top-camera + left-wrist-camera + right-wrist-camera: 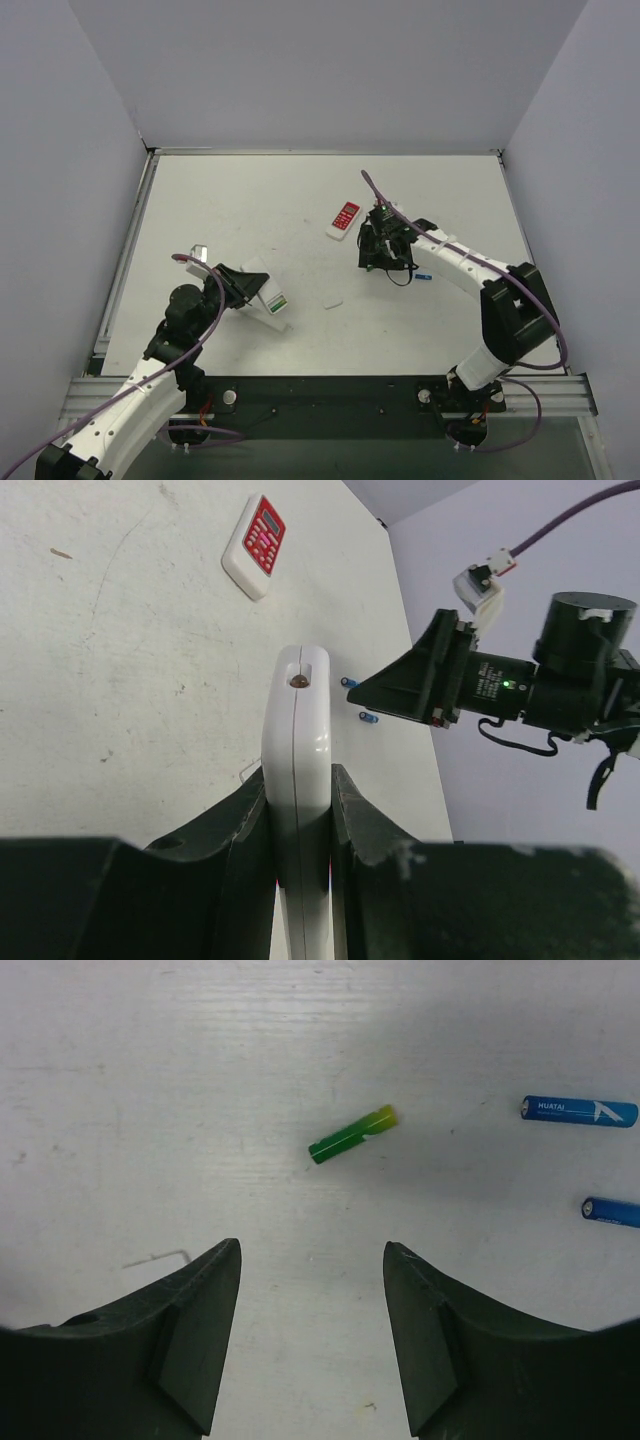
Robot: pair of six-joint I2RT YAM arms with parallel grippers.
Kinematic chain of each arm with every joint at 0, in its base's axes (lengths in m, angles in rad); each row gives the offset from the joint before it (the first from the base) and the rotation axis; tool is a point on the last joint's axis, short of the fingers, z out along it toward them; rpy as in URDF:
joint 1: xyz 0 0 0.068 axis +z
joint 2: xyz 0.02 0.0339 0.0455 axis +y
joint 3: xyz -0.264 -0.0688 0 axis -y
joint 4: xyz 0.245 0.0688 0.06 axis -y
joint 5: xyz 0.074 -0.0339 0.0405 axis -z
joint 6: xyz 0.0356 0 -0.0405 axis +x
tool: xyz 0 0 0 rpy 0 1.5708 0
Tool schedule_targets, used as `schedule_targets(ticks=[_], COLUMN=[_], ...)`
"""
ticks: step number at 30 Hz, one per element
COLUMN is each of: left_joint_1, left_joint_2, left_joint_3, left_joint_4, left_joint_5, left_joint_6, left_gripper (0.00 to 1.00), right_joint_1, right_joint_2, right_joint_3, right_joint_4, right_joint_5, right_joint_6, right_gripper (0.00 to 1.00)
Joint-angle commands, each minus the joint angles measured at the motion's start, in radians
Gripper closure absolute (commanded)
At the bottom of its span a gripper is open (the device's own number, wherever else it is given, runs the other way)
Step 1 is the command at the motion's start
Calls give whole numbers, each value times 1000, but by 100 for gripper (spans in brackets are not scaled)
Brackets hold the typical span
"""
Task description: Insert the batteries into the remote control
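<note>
On the left, the left fingers [248,820] are closed narrow on a white remote [297,720]. They hold it on its edge, and its rounded end points away from the wrist. In the top view, a small flat white piece [332,302] lies on the counter [230,210] just right of this remote. Further back, near the middle, a red-and-white remote [344,219] lies flat. On the right, the right fingers [205,1320] stand wide apart above the counter and hold nothing. Ahead of their gap lies a green battery [351,1133], tilted, with a yellow end. To its right lies a blue battery [579,1111], and below that a second blue battery [612,1212], cut off by the frame edge. None of the three touches another.
</note>
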Motion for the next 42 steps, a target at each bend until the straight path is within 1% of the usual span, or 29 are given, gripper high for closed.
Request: schedule_targets(ticks=[1,2,5,11,14,18,24,28,33,34,35,37,38,39,41,42], left_joint_1=[0,0,0,0,0,0,0,0,0,0,0,0,0,0,0,0], left_joint_2=[-13,-18,-33,-47,-47,-45,-44,-18,13,21,24,31,37,44,71,97], left_joint_3=[-8,-8,-13,-22,-25,-27,-19,-15,-15,-13,-10,-10,-8,-7,-8,-10], left_joint_4=[29,30,26,21,26,35,38,52,87,92,96,105,110,116,148,165], left_joint_5=[8,13,20,25,30,34,40,53,73,80,82,96,103,109,143,157], left_joint_6=[15,14,11,8,6,0,-2,-2,-17,-19,-20,-22,-25,-26,-37,-43], left_gripper=[100,100,100,100,100,100,100,100,100,100,100,100,100,100,100,100], right_joint_1=[-2,-4,-13,-31,-33,-36,-21,-7,10,8,11,28,36,47,83,99], right_joint_2=[112,156,221,292,312,330,296,255,256,261,260,243,232,217,168,149], right_joint_3=[76,83,97,109,112,101,43,2,-18,-20,-19,-18,-22,-22,-11,-3], right_joint_4=[-51,-49,-23,20,21,20,23,30,35,35,37,43,46,59,50,44], right_joint_5=[125,134,155,163,194,200,177,165,159,142,128,116,114,103,85,61], right_joint_6=[117,125,174,251,272,290,274,237,202,195,171,134,111,47,-25,-138], right_gripper=[47,48,51,52,54,59,68,72,82,85,93,100,100,100,100,100])
